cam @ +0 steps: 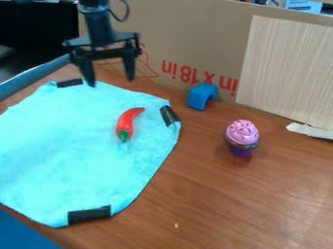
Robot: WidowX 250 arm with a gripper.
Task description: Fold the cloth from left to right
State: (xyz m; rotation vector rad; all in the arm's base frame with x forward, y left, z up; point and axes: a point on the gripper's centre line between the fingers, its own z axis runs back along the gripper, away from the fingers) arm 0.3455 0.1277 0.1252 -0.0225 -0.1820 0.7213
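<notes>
While cloth (71, 151) lies on wooden tabletop (240, 204), cardboard (195, 39) stands behind.

The robot arm (93, 4) is black, with a column-like wrist (98, 24) above a wide, angular crosspiece (102, 39). Its dark jaws taper toward their tips. A thin black cable (124, 14) curves beside the wrist.

Cardboard (195, 48) stands behind the wooden table (228, 204).
</notes>
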